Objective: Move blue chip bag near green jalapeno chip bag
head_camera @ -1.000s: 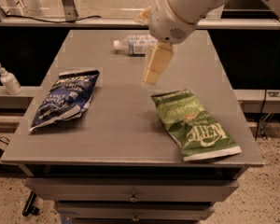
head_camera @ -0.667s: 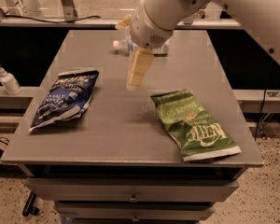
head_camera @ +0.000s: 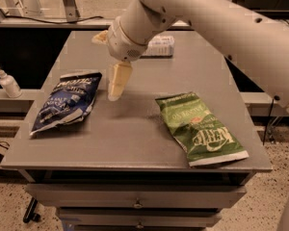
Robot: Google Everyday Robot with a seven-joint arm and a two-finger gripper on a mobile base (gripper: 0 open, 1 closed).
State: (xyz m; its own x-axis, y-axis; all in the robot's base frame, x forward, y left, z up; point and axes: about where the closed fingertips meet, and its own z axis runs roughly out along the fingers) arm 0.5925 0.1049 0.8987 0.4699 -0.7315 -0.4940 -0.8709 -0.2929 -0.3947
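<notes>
The blue chip bag (head_camera: pixel 65 102) lies flat on the left side of the grey table (head_camera: pixel 130 129). The green jalapeno chip bag (head_camera: pixel 198 128), with white "Kettle" lettering, lies on the right side near the front edge. My gripper (head_camera: pixel 116 86) hangs from the white arm above the table's middle, just right of the blue bag's upper corner and apart from it. It holds nothing that I can see. A wide gap of bare table separates the two bags.
A clear water bottle (head_camera: pixel 156 46) lies on its side at the back of the table, partly behind my arm. A small white pump bottle (head_camera: pixel 8 82) stands on a shelf to the left. Drawers sit below the table front.
My arm and gripper have swung left across the table, from near the green bag's top toward the blue bag. Both bags have stayed put.
</notes>
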